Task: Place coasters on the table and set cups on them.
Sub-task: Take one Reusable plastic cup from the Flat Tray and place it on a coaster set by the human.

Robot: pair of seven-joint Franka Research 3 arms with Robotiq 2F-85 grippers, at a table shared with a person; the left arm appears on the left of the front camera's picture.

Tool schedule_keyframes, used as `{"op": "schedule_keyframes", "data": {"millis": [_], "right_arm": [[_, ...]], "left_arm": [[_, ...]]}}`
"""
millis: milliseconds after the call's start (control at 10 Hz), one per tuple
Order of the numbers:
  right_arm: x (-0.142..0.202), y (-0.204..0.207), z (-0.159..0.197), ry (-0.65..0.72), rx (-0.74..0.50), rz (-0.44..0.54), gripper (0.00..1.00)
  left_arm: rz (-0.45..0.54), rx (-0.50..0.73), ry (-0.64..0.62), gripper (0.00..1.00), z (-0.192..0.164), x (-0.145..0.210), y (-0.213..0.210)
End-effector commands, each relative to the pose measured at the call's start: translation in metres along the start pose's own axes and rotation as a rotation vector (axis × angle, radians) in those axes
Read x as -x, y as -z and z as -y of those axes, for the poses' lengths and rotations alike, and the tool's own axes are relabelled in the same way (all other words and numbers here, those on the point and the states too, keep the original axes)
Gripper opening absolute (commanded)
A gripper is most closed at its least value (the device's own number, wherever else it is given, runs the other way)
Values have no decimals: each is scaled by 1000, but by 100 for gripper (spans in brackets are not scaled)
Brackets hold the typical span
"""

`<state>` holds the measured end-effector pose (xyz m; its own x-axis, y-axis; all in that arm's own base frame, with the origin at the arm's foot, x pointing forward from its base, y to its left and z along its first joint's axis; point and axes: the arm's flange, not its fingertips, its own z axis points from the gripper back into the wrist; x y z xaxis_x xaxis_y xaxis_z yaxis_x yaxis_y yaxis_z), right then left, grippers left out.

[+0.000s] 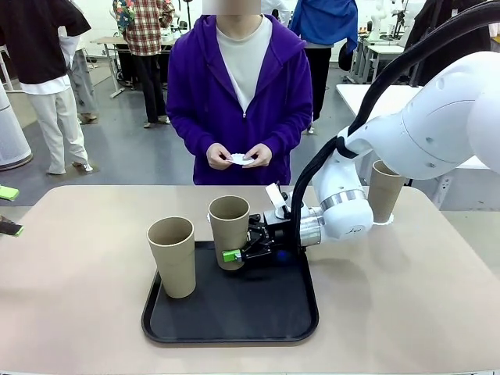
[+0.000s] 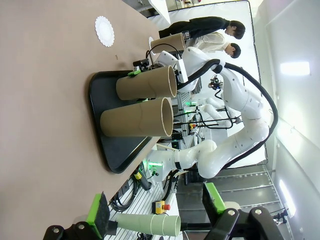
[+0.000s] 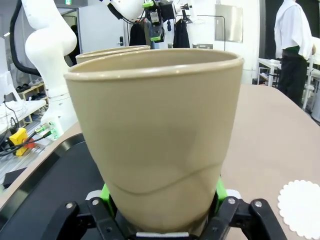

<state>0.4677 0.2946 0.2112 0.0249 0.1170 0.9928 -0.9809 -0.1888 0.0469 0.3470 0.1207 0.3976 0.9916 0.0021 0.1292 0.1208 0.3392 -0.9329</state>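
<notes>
Setting: beige table shared with a person in a purple hoodie standing at the far side; black tray near the robot's edge.
Right claw: pressed onto the lower part of the middle cup, one green pad on either side, cup upright on the tray.
Second cup: upright at the tray's left edge, just beside the gripped one but not touching it.
Third cup: upright on the table to the right of the tray, partly hidden behind the right arm, with a sliver of white at its base.
Loose coaster: flat on the bare table beyond the tray, nothing on it.
Another coaster: held between the person's hands at waist height.
Left claw: spread wide with nothing between its fingers, off at the table's left side, well apart from the tray.
</notes>
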Motion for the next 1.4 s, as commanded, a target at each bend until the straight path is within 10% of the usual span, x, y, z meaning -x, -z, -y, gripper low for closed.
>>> {"op": "schedule_keyframes", "data": {"millis": [0, 700, 1300], "right_arm": [[-2, 0, 3, -20, 22, 14, 0], [-205, 14, -47, 95, 135, -123, 0], [-239, 16, -55, 60, 156, -103, 0]], "left_arm": [[11, 11, 5, 100, 2, 0, -1], [11, 11, 5, 100, 2, 0, -1], [11, 11, 5, 100, 2, 0, -1]]}}
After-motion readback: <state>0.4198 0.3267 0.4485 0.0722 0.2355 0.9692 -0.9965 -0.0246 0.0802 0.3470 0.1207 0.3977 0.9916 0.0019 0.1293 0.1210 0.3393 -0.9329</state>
